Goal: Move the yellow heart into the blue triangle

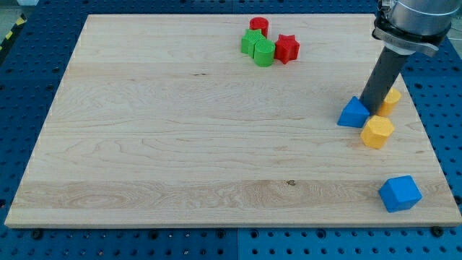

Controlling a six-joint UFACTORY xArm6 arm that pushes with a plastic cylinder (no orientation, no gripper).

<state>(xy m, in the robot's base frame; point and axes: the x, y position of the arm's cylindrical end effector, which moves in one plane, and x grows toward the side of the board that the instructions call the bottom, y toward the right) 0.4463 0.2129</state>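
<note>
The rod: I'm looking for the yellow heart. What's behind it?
Behind my tip, a yellow block peeks out at the view's right. The rod covers most of it, so its shape is unclear.

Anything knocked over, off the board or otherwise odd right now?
Nothing stands out. All blocks sit flat on the board. My tip is wedged between the blue triangle and two yellow blocks.

We are showing only our lower end at the view's top right: a grey metal housing (417, 16) that is narrowing into a black collar with a pale rim. A straight, dark charcoal rod (385, 76) is running out from it, round and smooth, unmarked by any cables or screws, and ending at my tip (371, 110).
</note>
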